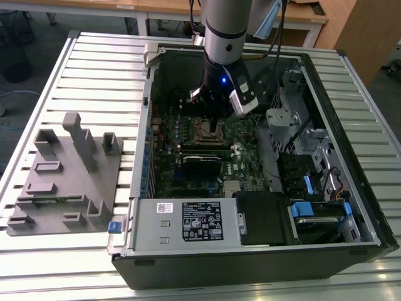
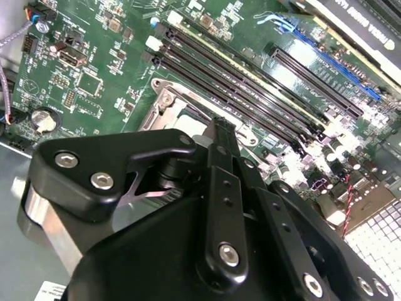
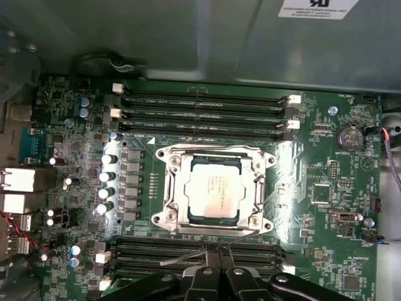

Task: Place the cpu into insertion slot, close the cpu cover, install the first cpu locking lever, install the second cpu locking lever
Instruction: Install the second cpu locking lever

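Observation:
The cpu (image 3: 213,191), a pale silver square chip, lies flat in the insertion slot (image 3: 216,150). The silver cpu cover (image 3: 177,188) frames it and lies down around it. A thin metal locking lever (image 3: 188,257) runs slanted along the slot's edge nearest my gripper. My gripper (image 3: 216,256) sits just beyond that edge with its black fingertips together and nothing visibly between them. In the exterior view the gripper (image 1: 216,119) hangs inside the open computer case directly over the slot (image 1: 207,130). In the second wrist view the gripper's black body (image 2: 224,135) hides most of the slot (image 2: 166,106).
Black memory slots (image 3: 200,110) run along both sides of the socket. A long black card (image 1: 202,164) and the grey labelled power supply box (image 1: 188,221) lie nearer the case front. Drive bays (image 1: 313,182) fill the exterior view's right. A grey fixture (image 1: 62,169) stands outside the case.

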Controlling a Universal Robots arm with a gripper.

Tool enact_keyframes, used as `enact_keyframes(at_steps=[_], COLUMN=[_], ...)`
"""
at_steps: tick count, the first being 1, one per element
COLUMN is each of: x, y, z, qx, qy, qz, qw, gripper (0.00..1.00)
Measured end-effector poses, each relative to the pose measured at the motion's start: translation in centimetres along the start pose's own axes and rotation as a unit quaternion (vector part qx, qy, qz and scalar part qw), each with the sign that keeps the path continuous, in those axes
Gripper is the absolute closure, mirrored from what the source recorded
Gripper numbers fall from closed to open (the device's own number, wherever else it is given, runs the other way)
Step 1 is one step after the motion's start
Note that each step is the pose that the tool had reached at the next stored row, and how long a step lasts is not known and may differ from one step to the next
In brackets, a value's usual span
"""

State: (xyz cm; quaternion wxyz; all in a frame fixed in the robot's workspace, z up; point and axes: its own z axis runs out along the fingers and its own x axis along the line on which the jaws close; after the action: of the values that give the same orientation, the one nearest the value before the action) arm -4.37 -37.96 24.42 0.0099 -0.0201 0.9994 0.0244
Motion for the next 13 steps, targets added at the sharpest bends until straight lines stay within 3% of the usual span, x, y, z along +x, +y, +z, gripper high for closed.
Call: enact_keyframes(at_steps=[13], x=[1.32], y=[0.02], z=[0.50], qx=[0.0010], qy=[0.0000], qz=[0.000], qw=[1.0000], gripper=[0.90])
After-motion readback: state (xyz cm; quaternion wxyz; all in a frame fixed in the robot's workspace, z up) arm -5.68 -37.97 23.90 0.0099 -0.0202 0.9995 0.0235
